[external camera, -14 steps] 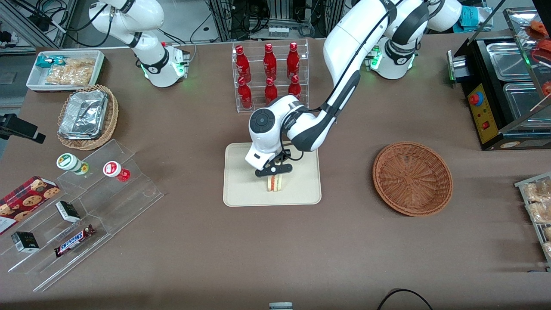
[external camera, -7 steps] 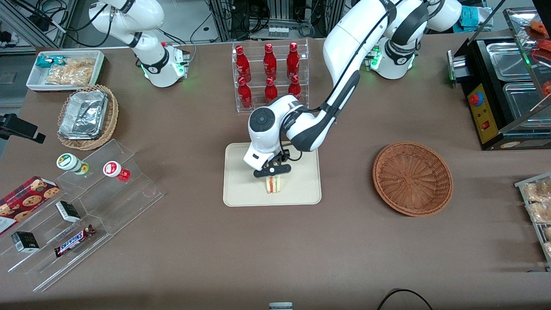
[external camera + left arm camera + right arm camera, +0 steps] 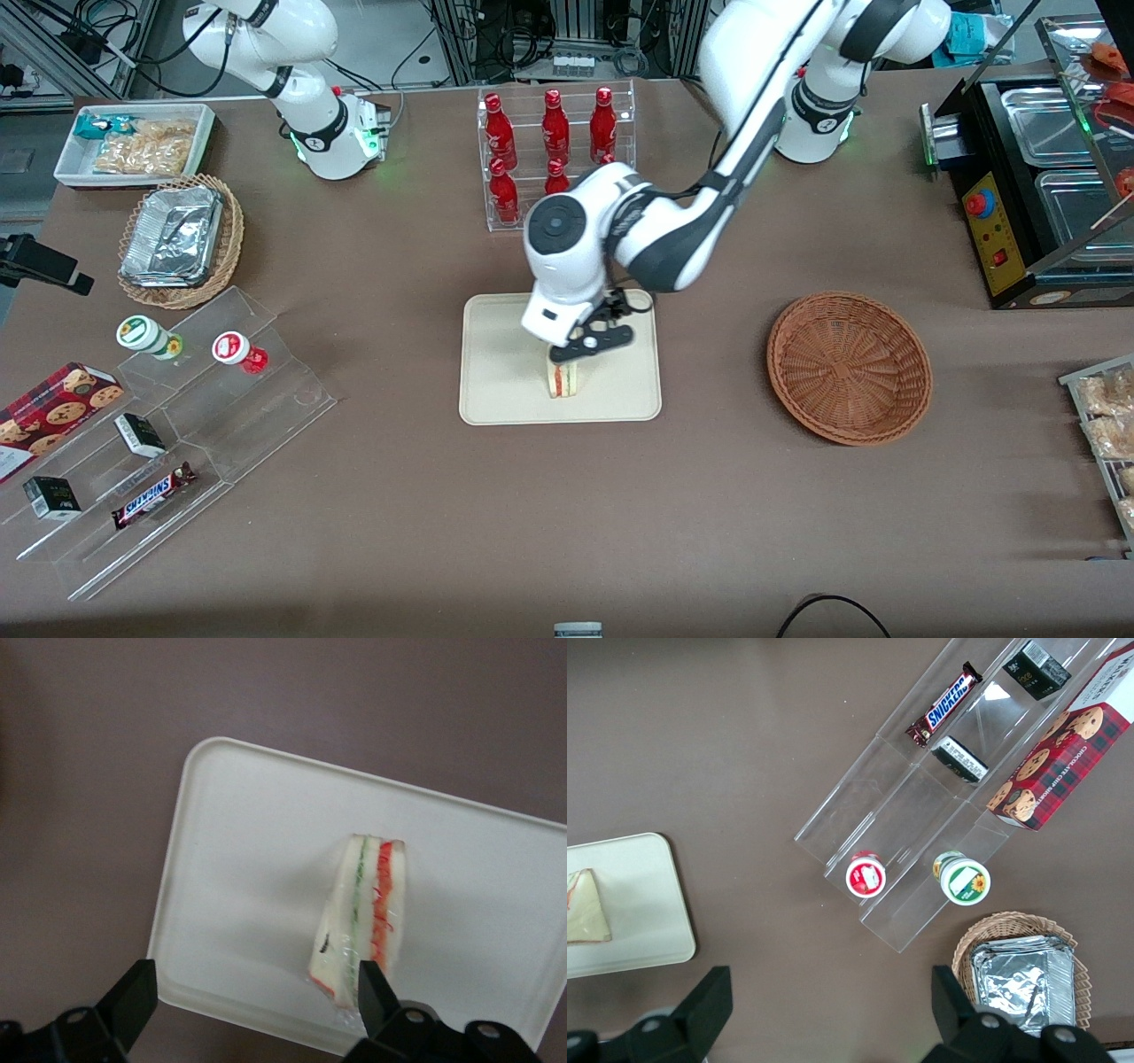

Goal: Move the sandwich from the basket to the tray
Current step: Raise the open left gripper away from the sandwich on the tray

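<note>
The sandwich [image 3: 564, 379] [image 3: 365, 912] [image 3: 585, 908] is a wrapped white wedge with red and green filling. It stands on its edge on the cream tray [image 3: 496, 390] [image 3: 248, 868] [image 3: 642, 904], near the middle. My left gripper [image 3: 592, 346] [image 3: 255, 983] hovers well above it, open, with nothing between its fingers [image 3: 133, 992]. One fingertip is over the sandwich's corner. The reddish-brown basket [image 3: 849, 366] lies empty beside the tray, toward the working arm's end.
A clear rack of red bottles [image 3: 554, 155] stands farther from the front camera than the tray. A stepped acrylic shelf with snacks [image 3: 177, 425], a tan basket of foil containers [image 3: 182, 239] and a white bin [image 3: 133, 142] lie toward the parked arm's end. A black appliance [image 3: 1036, 177] is at the working arm's end.
The gripper has let go of the sandwich, risen, and shifted slightly toward the working arm's end. The sandwich stays standing on the tray.
</note>
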Available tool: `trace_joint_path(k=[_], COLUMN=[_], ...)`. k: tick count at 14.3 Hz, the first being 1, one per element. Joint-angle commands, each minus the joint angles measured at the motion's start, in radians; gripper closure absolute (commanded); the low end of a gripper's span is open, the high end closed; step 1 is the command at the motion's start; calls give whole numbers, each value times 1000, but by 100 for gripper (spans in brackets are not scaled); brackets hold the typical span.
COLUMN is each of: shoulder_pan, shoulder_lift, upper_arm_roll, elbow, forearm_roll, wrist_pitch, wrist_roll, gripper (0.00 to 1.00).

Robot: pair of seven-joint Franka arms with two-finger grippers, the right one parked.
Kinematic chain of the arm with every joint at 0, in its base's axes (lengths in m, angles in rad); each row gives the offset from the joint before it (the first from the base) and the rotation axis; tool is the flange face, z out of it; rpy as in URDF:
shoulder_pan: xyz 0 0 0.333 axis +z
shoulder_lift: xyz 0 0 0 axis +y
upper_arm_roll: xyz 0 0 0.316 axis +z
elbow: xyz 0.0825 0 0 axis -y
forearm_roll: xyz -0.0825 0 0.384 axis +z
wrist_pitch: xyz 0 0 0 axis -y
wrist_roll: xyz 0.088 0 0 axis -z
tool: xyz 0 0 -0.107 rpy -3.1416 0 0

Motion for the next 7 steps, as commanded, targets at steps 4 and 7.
trace_joint_path(k=[4,7], shoulder_pan=[166,249], shoulder_lift=[-242,-352], upper_arm_roll=[-6,-6], elbow=[-303,-412], forearm_roll=[1,-42], wrist_pitch=[10,-2], wrist_roll=[181,339], gripper=[0,0])
